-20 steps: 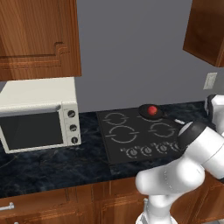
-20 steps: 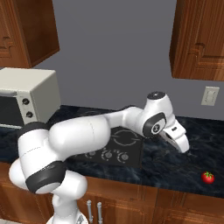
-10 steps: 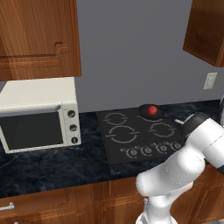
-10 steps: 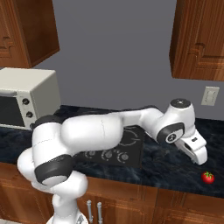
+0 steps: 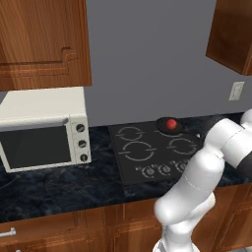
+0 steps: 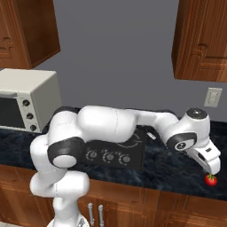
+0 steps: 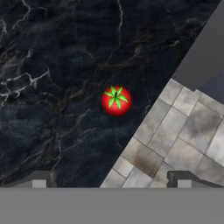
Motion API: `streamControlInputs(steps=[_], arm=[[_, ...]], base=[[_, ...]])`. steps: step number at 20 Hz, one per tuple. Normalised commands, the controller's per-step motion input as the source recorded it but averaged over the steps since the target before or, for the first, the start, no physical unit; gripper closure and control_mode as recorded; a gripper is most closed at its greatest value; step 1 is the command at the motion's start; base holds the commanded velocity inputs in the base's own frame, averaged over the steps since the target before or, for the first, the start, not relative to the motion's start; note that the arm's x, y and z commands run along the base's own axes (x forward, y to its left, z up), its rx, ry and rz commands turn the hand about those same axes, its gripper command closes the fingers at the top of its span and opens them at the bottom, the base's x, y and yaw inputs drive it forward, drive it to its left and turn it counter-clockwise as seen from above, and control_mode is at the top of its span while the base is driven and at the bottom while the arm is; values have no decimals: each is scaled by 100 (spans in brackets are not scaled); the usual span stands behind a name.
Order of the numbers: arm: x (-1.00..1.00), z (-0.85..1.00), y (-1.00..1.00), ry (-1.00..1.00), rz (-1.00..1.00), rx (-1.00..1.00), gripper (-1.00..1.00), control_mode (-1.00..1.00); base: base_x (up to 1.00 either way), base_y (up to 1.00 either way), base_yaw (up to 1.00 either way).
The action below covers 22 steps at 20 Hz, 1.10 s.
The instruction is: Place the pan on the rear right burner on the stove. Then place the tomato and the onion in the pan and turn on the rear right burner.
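Directly below open end effector [image 6: 213, 170]: tomato [image 7: 116, 100]

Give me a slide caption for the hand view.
Open gripper hovers above the tomato on the dark marble counter, near its edge over tiled floor.

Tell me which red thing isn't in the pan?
The green-topped tomato, alone on the counter; the other red one sits in the pan.

- Arm [image 6: 111, 124]: glossy white rounded shells, thick and tube-like, with bulging elbow segments.
- Joints: dark grey to black bands between the white segments, one broad ring low on the arm.
- Wrist: round white housing with a dark disc face and a small dark cap on top.
- Gripper [image 6: 212, 166]: white hand, two small dark grey finger tips.
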Motion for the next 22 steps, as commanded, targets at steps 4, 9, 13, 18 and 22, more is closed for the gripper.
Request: streamControlInputs(steps=[4, 9, 13, 18, 22], arm=[[0, -30, -30, 0, 0, 7, -100, -100], [0, -21, -40, 2, 0, 7, -100, -100], [0, -10, -37, 3, 0, 7, -100, -100], [14, 0, -31, 1, 0, 6, -100, -100], [14, -1, -24, 0, 0, 5, -100, -100]], base=[[0, 0, 0], [0, 0, 0], [0, 0, 0], [0, 0, 0], [0, 0, 0]])
